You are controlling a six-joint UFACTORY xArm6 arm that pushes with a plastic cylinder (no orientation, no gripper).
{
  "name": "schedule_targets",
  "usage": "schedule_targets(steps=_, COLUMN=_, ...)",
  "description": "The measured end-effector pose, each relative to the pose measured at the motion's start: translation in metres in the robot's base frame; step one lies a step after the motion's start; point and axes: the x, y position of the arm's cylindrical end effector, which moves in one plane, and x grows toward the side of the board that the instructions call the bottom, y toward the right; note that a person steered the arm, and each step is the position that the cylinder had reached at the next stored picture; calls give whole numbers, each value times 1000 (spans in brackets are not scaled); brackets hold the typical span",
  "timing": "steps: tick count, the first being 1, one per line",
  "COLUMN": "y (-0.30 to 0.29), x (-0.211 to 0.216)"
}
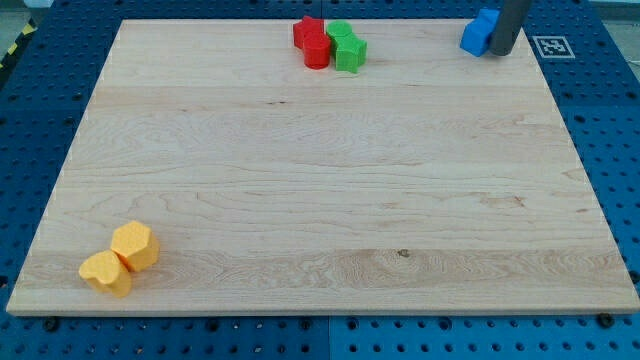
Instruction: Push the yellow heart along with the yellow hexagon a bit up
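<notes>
The yellow hexagon (135,246) and the yellow heart (106,272) lie touching each other near the board's bottom left corner, the heart below and left of the hexagon. My tip (501,51) is at the view's top right, right beside a blue block (480,33). It is far from both yellow blocks, across the whole board.
Red blocks (312,41) and green blocks (346,46) cluster together at the top middle of the wooden board (330,170). The board lies on a blue perforated table. A printed marker (552,46) sits off the board's top right corner.
</notes>
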Motion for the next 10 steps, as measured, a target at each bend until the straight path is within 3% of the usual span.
schedule_targets(steps=3, y=-108, x=119)
schedule_targets(steps=7, y=-489, x=219)
schedule_targets(steps=8, y=-541, x=261)
schedule_targets(steps=9, y=-543, x=328)
schedule_targets(steps=10, y=-532, x=351)
